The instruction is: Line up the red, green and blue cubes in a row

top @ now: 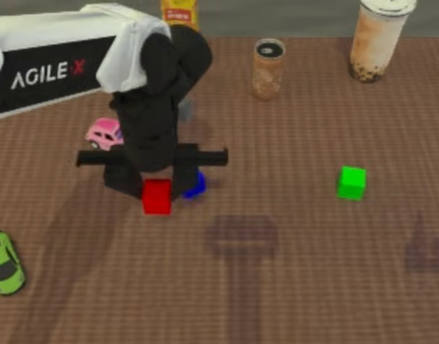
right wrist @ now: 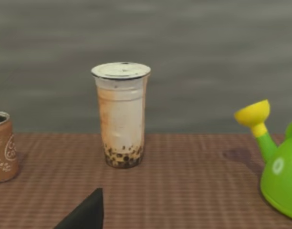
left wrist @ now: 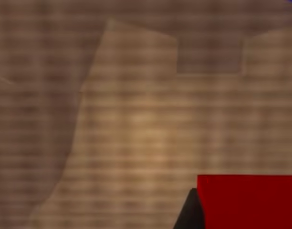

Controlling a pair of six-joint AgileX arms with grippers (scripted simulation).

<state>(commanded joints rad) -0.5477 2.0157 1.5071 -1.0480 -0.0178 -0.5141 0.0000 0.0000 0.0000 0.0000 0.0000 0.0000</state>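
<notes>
Left pincer (top: 157,188): left of table centre — pinching the red cube (top: 157,197).
Blue cube (top: 196,185): behind the red cube and to its right, half hidden.
Green cube (top: 351,182): well apart, toward the right edge.
Right pincer: holding nothing.
</notes>
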